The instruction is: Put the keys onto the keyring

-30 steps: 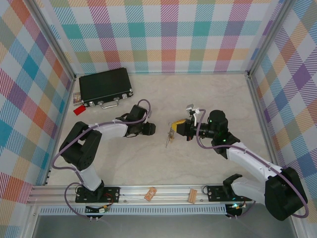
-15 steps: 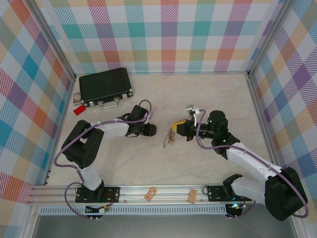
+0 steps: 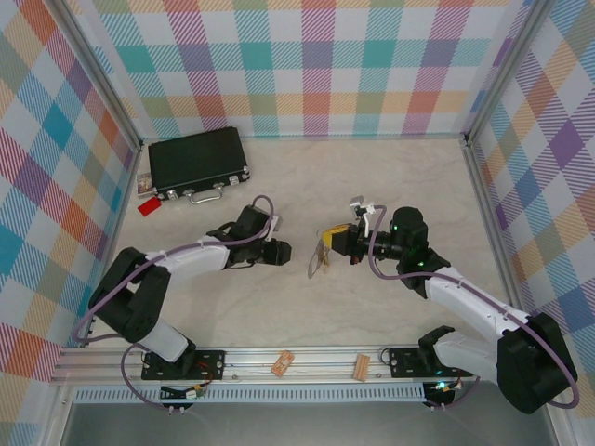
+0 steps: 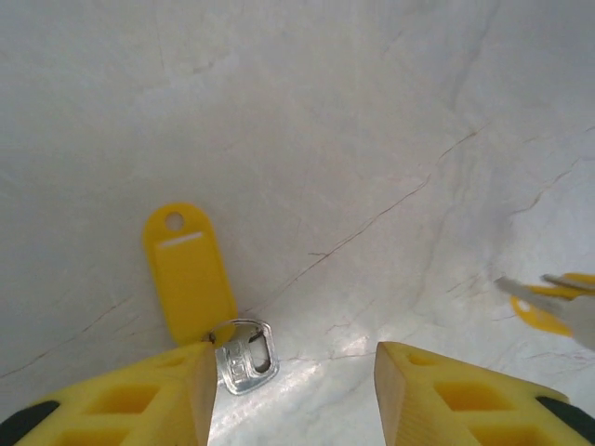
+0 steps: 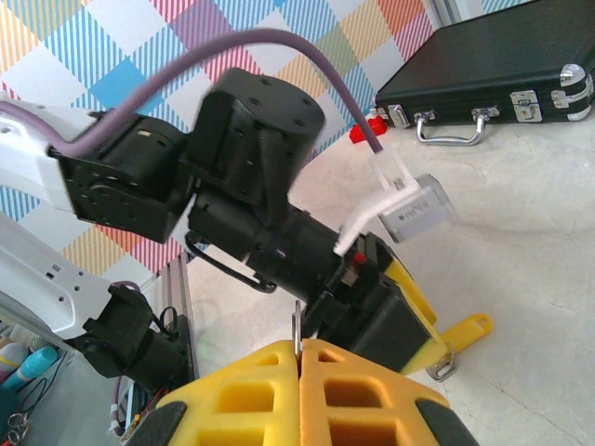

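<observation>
— What is seen at the bottom edge?
— The right gripper is seen there. Its yellow jaws are pressed together, and a thin grey edge of the keyring is pinched upright between them.
— And beyond them?
— The black left arm is seen close in front, with a purple cable arched over it. Yellow fingers are carried at its tip, low over the tabletop. A yellow key is laid just beside them; contact cannot be told.
— Farther back?
— A black case is laid flat at the upper right, its silver handle turned toward the camera. A red tag is seen near its left corner, and a plaid wall behind.
</observation>
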